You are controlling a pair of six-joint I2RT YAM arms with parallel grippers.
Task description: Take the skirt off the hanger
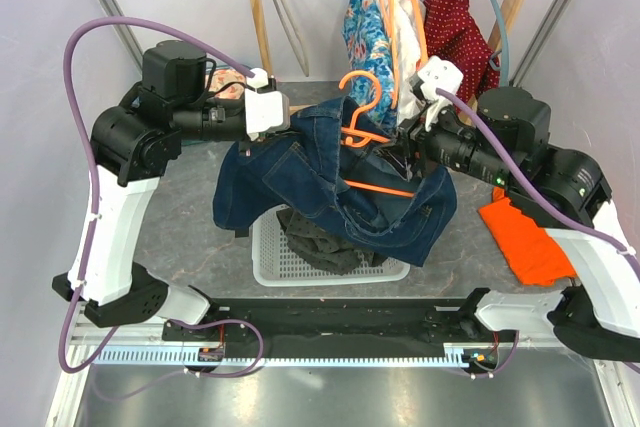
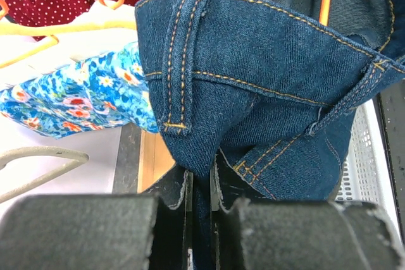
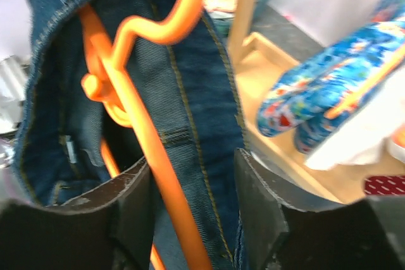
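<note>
The denim skirt (image 1: 300, 172) hangs in the air above the worktop (image 1: 190, 222), draped over an orange hanger (image 1: 365, 135) and stretched between the two arms. The left hand (image 1: 268, 112) is clenched on a fold at the skirt's edge, its fingers (image 2: 177, 197) pressed together on the denim. The right hand (image 3: 190, 207) is released: its fingers (image 3: 256, 200) stand apart on either side of the hanger's arm and the cloth around it. Directly under the skirt sits a white plastic basket (image 1: 275, 259) holding a heap of dark clothing (image 1: 320, 242), part of it hidden by the skirt's hem. An orange cloth (image 1: 525, 237) lies on the worktop to the right. Behind, a wooden rack (image 1: 258, 7) carries a blue flowered garment (image 1: 368, 42) and a red dotted one (image 1: 455, 27).
</note>
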